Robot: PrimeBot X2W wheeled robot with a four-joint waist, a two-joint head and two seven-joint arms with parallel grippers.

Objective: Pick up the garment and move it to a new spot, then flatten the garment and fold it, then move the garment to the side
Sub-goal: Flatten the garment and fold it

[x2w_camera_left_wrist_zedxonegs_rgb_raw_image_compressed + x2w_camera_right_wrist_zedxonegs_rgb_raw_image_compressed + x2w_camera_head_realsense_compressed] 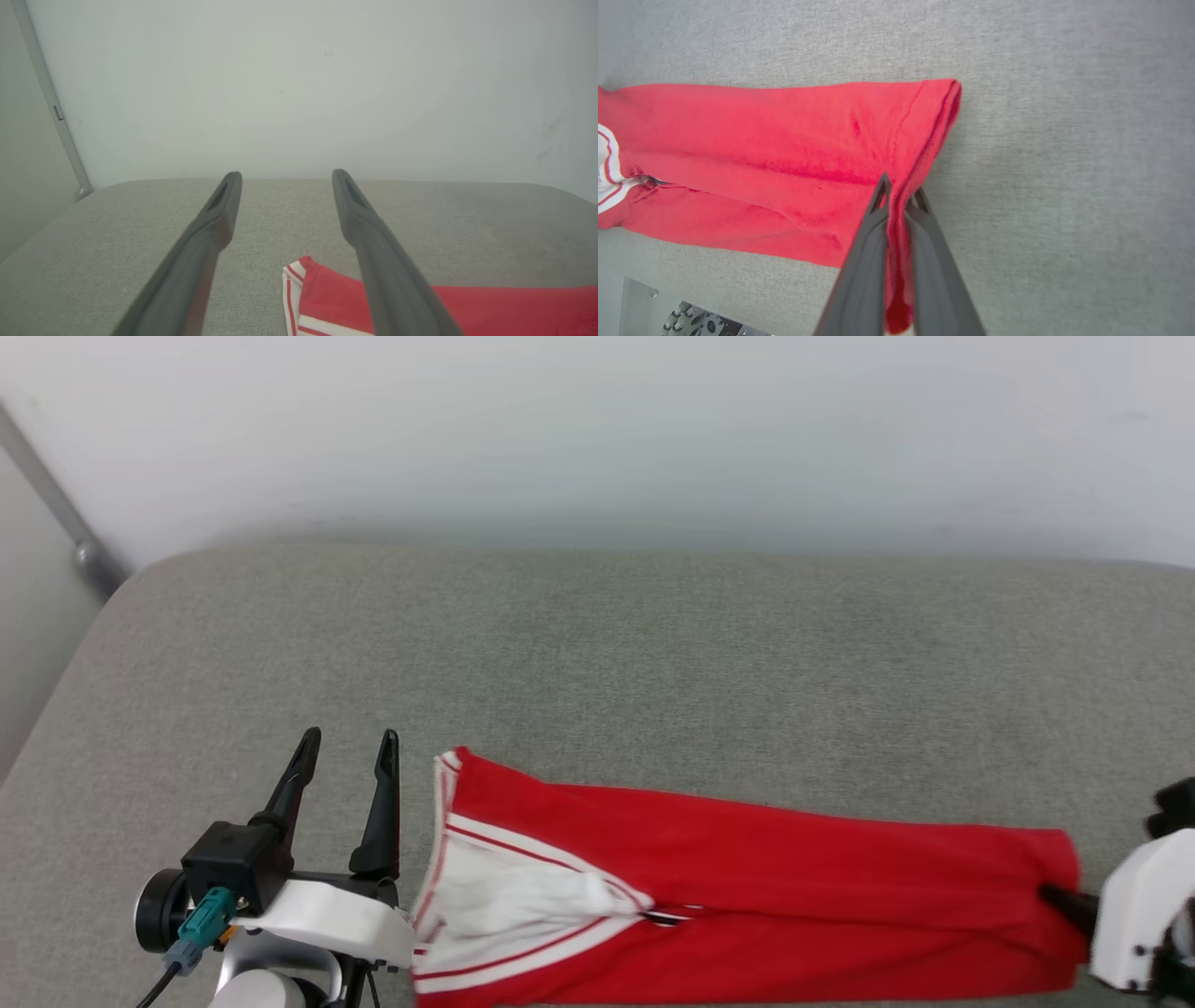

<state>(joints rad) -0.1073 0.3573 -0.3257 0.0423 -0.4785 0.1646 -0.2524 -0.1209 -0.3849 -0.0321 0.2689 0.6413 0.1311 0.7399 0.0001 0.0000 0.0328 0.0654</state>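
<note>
Garment [747, 877] [490, 308] [761, 158]: red, folded into a long band; it lies flat along the near part of the tabletop, running left to right in the head view.
Garment's left end: a white sleeve with red-and-white striped trim, just beside the left claw.
Garment's right end: the red hem, pinched and lifted a little off the surface.
Right claw [1055, 894] [901, 186]: closed tight on the garment's hem, with red fabric squeezed between the two dark fingers.
Left claw [350, 737] [286, 176]: spread wide and holding nothing; it hovers above the tabletop near the garment's left end without touching it.
Tabletop [597, 644] [93, 242] [1064, 140]: covered in grey woven fabric, with rounded far corners.
Wall [597, 429] [299, 84]: pale and plain, right behind the tabletop.
Pole [56, 504] [51, 107]: grey, slanting down the wall at the far left.
</note>
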